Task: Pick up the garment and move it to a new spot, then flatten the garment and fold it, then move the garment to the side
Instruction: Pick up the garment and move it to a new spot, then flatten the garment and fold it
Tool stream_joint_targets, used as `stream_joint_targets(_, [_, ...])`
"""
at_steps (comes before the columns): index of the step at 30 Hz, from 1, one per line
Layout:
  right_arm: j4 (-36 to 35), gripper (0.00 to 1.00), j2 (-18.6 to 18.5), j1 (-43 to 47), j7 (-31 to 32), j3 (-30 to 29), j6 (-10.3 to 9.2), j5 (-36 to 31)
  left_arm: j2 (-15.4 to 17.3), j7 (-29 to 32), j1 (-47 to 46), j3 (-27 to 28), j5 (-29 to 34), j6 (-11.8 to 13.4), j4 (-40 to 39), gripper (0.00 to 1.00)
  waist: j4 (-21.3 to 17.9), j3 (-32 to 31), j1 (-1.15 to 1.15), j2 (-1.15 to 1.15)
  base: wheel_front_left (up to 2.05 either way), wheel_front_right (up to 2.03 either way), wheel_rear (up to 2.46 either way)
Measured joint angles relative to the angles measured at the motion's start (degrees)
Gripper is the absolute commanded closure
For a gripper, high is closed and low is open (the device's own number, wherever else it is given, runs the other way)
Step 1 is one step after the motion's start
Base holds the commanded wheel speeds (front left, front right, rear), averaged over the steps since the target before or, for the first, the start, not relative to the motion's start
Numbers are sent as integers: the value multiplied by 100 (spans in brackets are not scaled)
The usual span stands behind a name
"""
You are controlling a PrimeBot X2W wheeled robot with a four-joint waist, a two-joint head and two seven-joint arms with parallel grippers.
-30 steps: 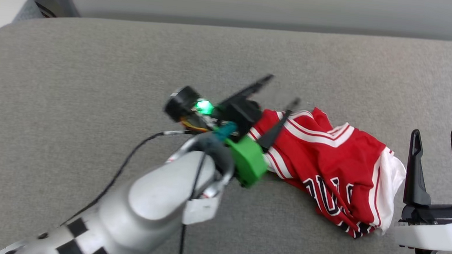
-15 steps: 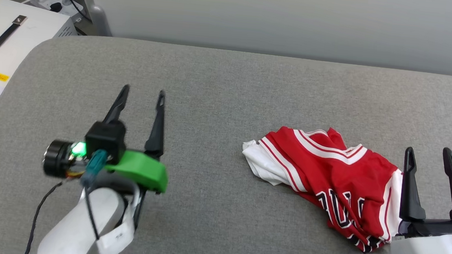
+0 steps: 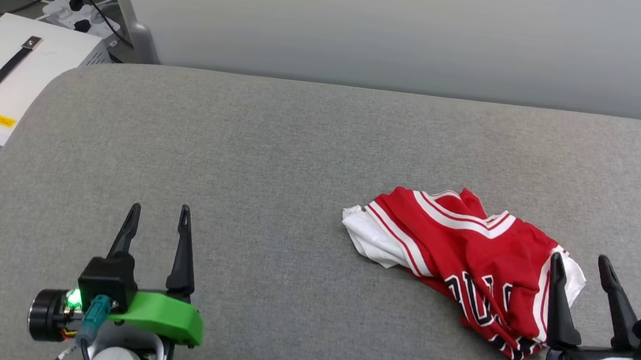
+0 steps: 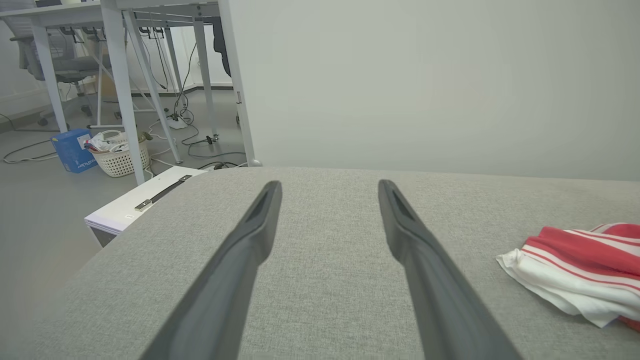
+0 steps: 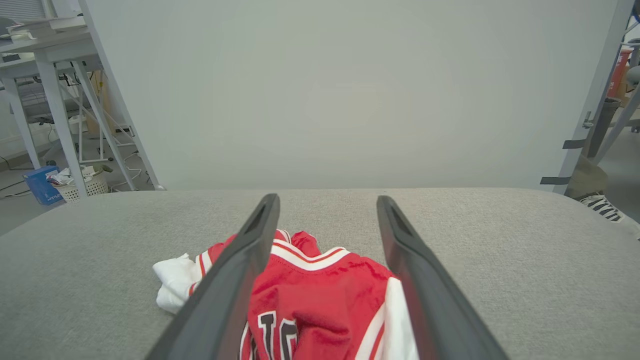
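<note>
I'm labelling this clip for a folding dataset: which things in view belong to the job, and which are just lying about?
Part of the job: the garment, crumpled on the grey surface; left gripper and right gripper, both open.
Lying about: white case with handle, power strip, white basket, blue box.

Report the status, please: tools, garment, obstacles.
Crumpled red jersey shirt with white sleeves lies on grey fabric surface, unheld. Left tool open, well apart. Right tool open, at its right edge. Nothing in the way.
</note>
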Motion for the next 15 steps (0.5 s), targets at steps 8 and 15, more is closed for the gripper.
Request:
stream_joint_targets(8, [208, 0, -1, 132, 0, -4, 0, 60, -348, 0, 201, 445, 423, -416, 127, 0, -9, -14, 0, 0, 0, 0, 0])
stream_joint_targets(15, [224, 0, -12, 127, 0, -30, 0, 100, -565, 0, 218, 728, 671, -668, 211, 0, -29, 17, 0, 0, 0, 0, 0])
